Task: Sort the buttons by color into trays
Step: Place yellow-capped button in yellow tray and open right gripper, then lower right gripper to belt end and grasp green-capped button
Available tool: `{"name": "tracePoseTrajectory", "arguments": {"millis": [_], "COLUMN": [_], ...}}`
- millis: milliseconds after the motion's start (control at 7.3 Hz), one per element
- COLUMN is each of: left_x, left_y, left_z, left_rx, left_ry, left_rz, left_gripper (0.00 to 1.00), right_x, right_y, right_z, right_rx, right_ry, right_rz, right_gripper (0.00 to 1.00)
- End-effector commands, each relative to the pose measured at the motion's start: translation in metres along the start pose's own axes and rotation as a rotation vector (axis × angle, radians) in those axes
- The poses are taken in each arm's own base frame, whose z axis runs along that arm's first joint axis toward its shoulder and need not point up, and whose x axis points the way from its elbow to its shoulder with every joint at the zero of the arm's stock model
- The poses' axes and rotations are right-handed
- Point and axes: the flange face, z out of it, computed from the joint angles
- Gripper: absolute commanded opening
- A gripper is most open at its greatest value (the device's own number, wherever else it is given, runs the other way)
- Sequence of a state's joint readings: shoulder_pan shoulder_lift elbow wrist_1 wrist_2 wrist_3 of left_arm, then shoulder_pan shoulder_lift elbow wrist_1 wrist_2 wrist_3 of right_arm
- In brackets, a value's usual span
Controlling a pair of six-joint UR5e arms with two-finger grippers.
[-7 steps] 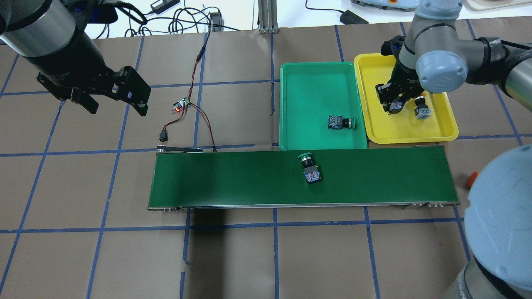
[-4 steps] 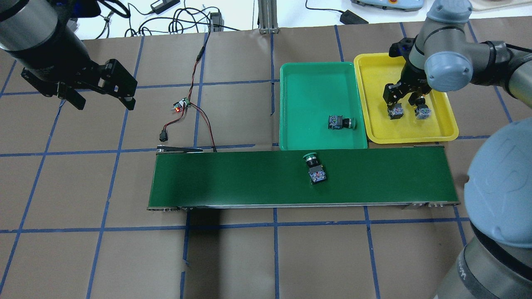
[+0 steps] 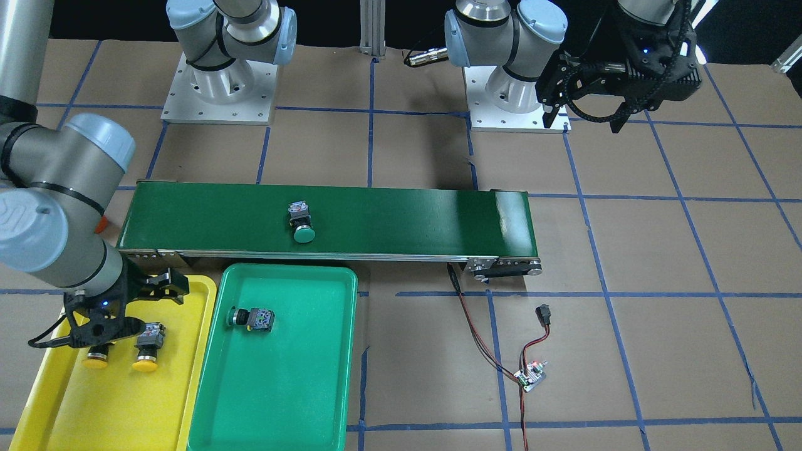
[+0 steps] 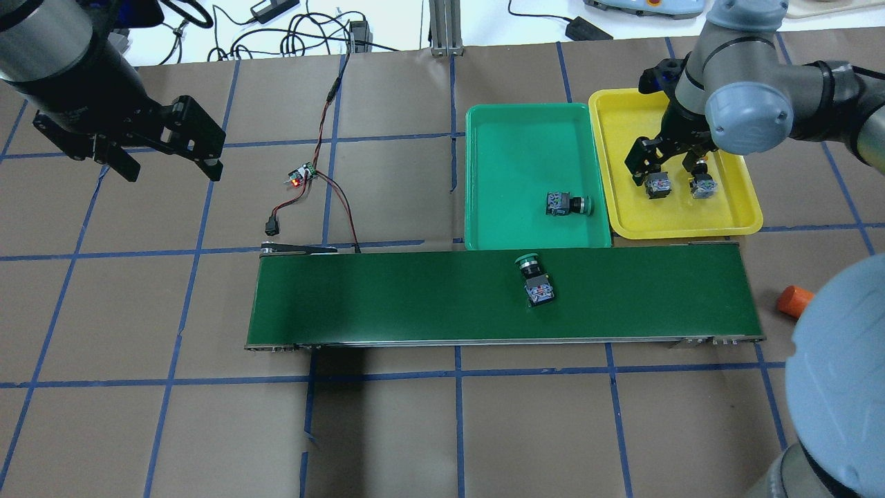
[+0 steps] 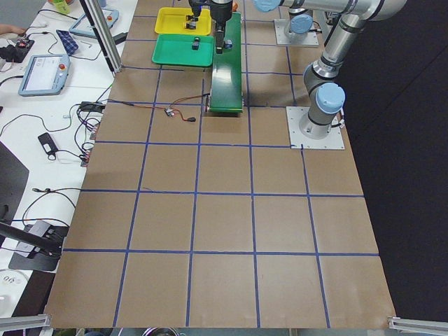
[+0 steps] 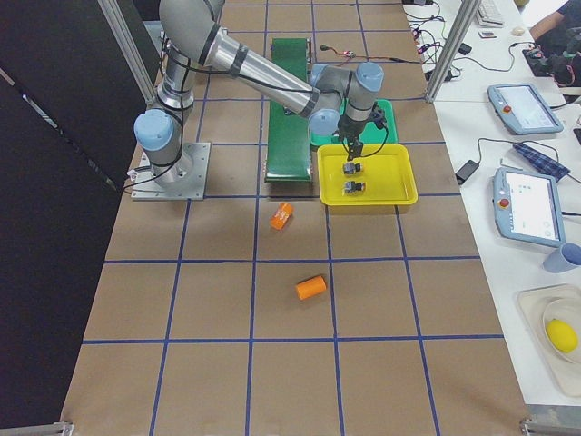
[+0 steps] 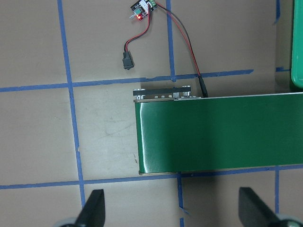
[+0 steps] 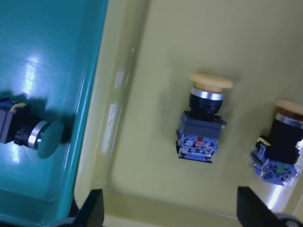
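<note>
Wide and empty, the right hand (image 4: 662, 166) may knock the yellow-capped black push button (image 4: 657, 185) beneath it in the yellow plastic tray (image 4: 622, 138); cause: low sideways travel.

I work in a robotics lab: a brown-papered table (image 4: 387, 429) gridded with blue tape (image 4: 525, 374), a small conveyor belt (image 4: 387, 297) on it, teach pendants (image 6: 519, 107) and loose cables (image 4: 304, 31) on the white bench (image 6: 563, 154) alongside.

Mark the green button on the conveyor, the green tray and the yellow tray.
green button on the conveyor (image 4: 534, 277): overhead view, neck between cap and body.
green tray (image 4: 518, 152): overhead view, bare floor.
yellow tray (image 4: 681, 213): overhead view, bare floor.
</note>
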State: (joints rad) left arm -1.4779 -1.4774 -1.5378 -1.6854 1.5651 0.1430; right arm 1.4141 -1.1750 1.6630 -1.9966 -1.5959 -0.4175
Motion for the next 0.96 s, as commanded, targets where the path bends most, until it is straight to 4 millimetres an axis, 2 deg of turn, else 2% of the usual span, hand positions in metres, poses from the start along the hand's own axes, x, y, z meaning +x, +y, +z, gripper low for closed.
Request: {"name": "tracePoseTrajectory", "arguments": {"millis": [0,274,548,822], "left_x": [-0.001,-0.001,-0.001,-0.001], "left_y": [-0.001,-0.005,-0.004,-0.003], "left_z": [-0.003,-0.003,-0.005,-0.005], "left_rx": [-0.012,-0.017,-0.015,-0.015], "left_ry": [-0.001,0.000,0.001,0.003], "left_rz": [-0.003,-0.003,-0.001,-0.001], "left_gripper": [1.00,1.00,1.00,1.00], "right_x": [-0.053,-0.113,-0.161,-0.197], "right_y": [0.046,0.100,0.113,0.121], "right_z": [-0.017,-0.012,0.000,0.010], "right_rx": [-0.006,0.004,0.022,0.003], "right_ry": [0.000,-0.013,-0.004,-0.002], "right_rz": [0.059,0.124,0.157,0.159], "right_gripper": [0.99,0.96,0.95,0.93]}}
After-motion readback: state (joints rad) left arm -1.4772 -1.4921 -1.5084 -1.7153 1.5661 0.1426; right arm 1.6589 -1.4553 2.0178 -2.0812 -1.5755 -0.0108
